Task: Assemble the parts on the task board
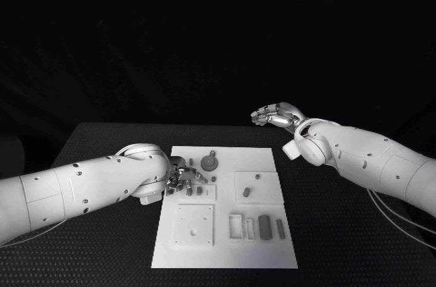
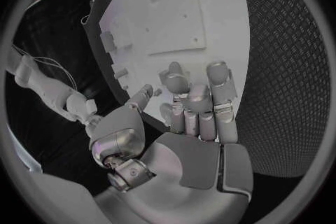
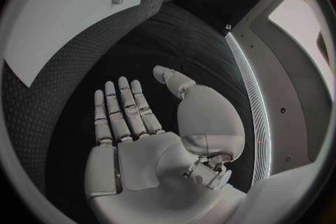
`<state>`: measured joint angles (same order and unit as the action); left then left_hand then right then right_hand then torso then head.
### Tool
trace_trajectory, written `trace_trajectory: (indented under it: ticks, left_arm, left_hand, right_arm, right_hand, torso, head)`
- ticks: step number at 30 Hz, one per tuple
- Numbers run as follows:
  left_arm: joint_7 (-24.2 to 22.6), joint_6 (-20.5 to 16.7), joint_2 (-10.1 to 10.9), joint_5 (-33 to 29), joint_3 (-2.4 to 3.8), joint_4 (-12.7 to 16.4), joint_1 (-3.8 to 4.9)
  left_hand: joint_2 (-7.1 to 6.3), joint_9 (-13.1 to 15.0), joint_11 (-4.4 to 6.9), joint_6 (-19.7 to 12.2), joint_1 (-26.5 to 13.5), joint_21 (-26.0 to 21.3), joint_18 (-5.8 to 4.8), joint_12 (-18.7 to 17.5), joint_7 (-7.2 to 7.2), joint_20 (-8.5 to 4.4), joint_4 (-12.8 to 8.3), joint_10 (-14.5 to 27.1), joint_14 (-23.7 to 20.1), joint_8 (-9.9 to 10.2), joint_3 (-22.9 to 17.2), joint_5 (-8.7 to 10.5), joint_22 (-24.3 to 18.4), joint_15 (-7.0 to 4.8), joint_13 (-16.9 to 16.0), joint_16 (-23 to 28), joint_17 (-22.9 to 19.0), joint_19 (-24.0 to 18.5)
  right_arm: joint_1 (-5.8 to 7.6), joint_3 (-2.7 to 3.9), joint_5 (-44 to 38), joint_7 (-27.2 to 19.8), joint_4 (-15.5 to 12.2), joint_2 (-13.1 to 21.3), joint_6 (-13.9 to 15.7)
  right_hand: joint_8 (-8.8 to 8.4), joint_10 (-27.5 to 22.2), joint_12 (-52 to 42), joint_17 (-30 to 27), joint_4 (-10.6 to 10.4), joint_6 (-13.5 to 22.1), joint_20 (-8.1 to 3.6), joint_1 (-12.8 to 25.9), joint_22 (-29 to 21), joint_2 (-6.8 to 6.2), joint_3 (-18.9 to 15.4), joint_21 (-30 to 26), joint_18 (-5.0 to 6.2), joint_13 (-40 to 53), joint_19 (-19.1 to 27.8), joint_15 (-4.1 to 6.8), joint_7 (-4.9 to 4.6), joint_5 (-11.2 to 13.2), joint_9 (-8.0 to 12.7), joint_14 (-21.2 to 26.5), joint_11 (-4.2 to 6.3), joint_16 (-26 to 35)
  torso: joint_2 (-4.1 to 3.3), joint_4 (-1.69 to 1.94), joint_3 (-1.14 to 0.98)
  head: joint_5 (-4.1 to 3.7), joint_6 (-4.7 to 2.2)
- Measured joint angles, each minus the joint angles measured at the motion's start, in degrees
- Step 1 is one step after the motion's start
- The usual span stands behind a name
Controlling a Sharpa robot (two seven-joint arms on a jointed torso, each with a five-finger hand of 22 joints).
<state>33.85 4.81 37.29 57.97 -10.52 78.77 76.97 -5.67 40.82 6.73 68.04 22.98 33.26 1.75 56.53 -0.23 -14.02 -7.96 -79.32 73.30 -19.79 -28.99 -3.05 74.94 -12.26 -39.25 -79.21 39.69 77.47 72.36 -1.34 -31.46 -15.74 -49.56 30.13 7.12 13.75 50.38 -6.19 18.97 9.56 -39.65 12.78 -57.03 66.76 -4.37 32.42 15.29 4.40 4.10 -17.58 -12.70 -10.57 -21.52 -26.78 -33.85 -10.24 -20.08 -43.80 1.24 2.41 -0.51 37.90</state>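
The white task board [image 1: 227,255] lies in the middle of the table. My left hand [image 1: 179,177] hovers low over the board's far-left part, among several small grey parts [image 1: 195,189]. In the left wrist view its fingers [image 2: 190,102] are bent down towards the board [image 2: 224,17], and whether they hold a part is hidden. A grey gear [image 1: 211,163] stands just right of that hand. My right hand [image 1: 276,116] is raised beyond the board's far right corner. Its fingers [image 3: 120,109] are spread and straight in the right wrist view, with nothing in them.
A square plate with a peg [image 1: 257,187] sits at the board's right side. Another square plate [image 1: 195,225] lies at its near left. Grey bars beside empty slots [image 1: 263,227] lie at the near right. Black table [image 1: 100,148] surrounds the board.
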Motion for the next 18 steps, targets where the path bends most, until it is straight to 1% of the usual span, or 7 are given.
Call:
trace_trajectory:
  ticks: [5, 7, 10, 12, 14, 16, 18]
  left_arm:
    - [-0.89, -0.96, 0.31, -2.86, 1.91, -2.09, 1.19]
    - [-1.14, -1.28, 0.5, -3.66, 2.03, -2.87, 1.87]
    - [-1.66, -1.72, 0.52, -5.47, 2.23, -4.7, 3.2]
    - [-2.1, -1.8, 0.15, -6.86, 2.34, -6.4, 4.06]
    - [-2.58, -1.89, -0.52, -7.9, 2.35, -8.09, 4.49]
    - [-2.99, -2.03, -1.35, -8.55, 2.34, -9.67, 4.56]
    - [-3.37, -2.23, -2.17, -9.12, 2.3, -11.11, 4.56]
  left_hand:
    - [0.27, 0.09, -0.29, -0.74, 0.27, -0.32, 0.04, 0.0, 0.12, -0.11, -2.44, 0.3, -0.42, 0.32, 0.69, 0.0, 0.0, 0.0, 0.0, 0.0, -0.17, -0.51]
    - [0.64, 0.09, -0.29, -1.13, 0.64, -0.32, 0.41, 0.0, 0.13, -0.11, -3.13, 0.32, -0.43, 0.6, 0.8, 0.0, 0.0, 0.0, 0.0, 0.0, -0.17, -0.51]
    - [2.23, -0.31, -1.39, -3.93, 2.68, -1.46, 0.48, -0.3, 0.87, 0.09, -5.6, 2.32, -2.17, 2.39, 0.58, -0.52, -0.01, 0.86, 0.13, 0.71, -0.7, -2.02]
    - [3.5, -0.55, -2.43, -6.52, 5.82, -2.56, 0.28, -1.29, 2.13, 0.31, -7.78, 4.29, -3.75, 3.32, -0.66, -7.32, -0.01, 2.06, 0.5, 2.01, -1.38, -3.61]
    - [3.75, -0.56, -3.29, -8.2, 7.55, -3.47, -0.43, -1.99, 2.8, 0.37, -8.13, 5.79, -5.01, 3.53, -0.73, -11.32, -0.01, 2.76, 0.86, 3.12, -2.13, -4.92]
    - [3.62, -0.71, -4.5, -11.0, 9.62, -5.43, -0.77, -3.84, 4.16, 0.93, -8.21, 8.9, -7.64, 4.17, -0.64, -12.22, -0.52, 3.92, 1.77, 5.21, -3.5, -7.84]
    - [2.96, -0.81, -5.54, -12.97, 11.3, -7.36, -0.81, -5.76, 5.4, 1.71, -8.16, 11.51, -10.08, 4.5, -1.16, -9.87, -1.3, 5.08, 2.8, 7.23, -4.72, -10.54]
  right_arm:
    - [-0.03, 0.0, -0.01, 0.0, 0.14, -0.02, 0.01]
    - [-0.03, 0.0, -0.01, -0.01, 0.19, -0.06, 0.01]
    - [-0.04, 0.0, -0.01, -0.03, 0.29, -0.06, 0.02]
    - [-0.05, 0.0, -0.01, -0.03, 0.41, -0.06, 0.04]
    - [-0.05, 0.0, -0.01, -0.03, 0.51, -0.09, 0.05]
    - [-0.06, 0.0, -0.01, -0.04, 0.53, -0.12, 0.05]
    - [-0.08, 0.0, -0.02, -0.04, 0.58, -0.16, 0.05]
  right_hand:
    - [0.0, 0.0, 0.0, 0.0, 0.0, 0.0, 0.0, 0.0, 0.07, 0.0, 0.0, 0.0, 0.0, 0.0, 0.0, -0.08, 0.0, 0.0, 0.07, 0.08, 0.0, 0.0]
    - [0.0, 0.0, 0.0, 0.0, 0.0, 0.0, 0.0, 0.0, 0.07, 0.0, 0.0, 0.0, 0.0, 0.0, 0.0, -0.08, 0.0, 0.0, 0.07, 0.08, 0.0, 0.0]
    - [0.0, 0.0, 0.0, 0.0, 0.0, 0.0, 0.0, 0.0, 0.07, 0.0, 0.0, 0.0, 0.0, 0.0, 0.0, -0.08, 0.0, 0.0, 0.07, 0.08, 0.0, 0.0]
    - [0.0, 0.0, 0.0, 0.0, 0.0, 0.0, 0.0, 0.0, 0.08, 0.0, 0.0, 0.0, 0.0, 0.01, 0.0, -0.08, 0.0, 0.0, 0.07, 0.08, 0.0, 0.0]
    - [0.0, 0.0, 0.0, -0.03, 0.0, 0.0, 0.0, 0.0, 0.16, 0.0, 0.0, 0.0, 0.0, -0.01, 0.0, -0.08, 0.0, 0.0, 0.15, 0.08, 0.0, 0.0]
    - [0.0, 0.0, 0.0, -0.05, 0.0, 0.0, 0.0, 0.0, 0.16, 0.0, 0.0, 0.0, 0.0, -0.04, 0.0, -0.08, 0.0, 0.0, 0.16, 0.08, 0.0, 0.0]
    - [0.0, 0.0, 0.0, -0.05, 0.0, 0.0, 0.0, 0.0, 0.16, 0.0, 0.0, 0.0, -0.01, -0.04, 0.0, -0.08, 0.0, 0.0, 0.16, 0.08, 0.0, 0.0]
  torso:
    - [0.0, 0.03, -0.02]
    - [0.01, 0.04, -0.04]
    - [0.02, 0.03, -0.07]
    - [0.02, 0.03, -0.08]
    - [0.02, 0.03, -0.07]
    - [0.01, 0.0, -0.08]
    - [-0.02, -0.03, -0.08]
  head:
    - [-0.06, -0.24]
    - [-0.01, -0.35]
    - [0.08, -0.56]
    - [0.08, -0.71]
    - [0.14, -0.8]
    - [0.2, -0.96]
    - [0.23, -1.04]
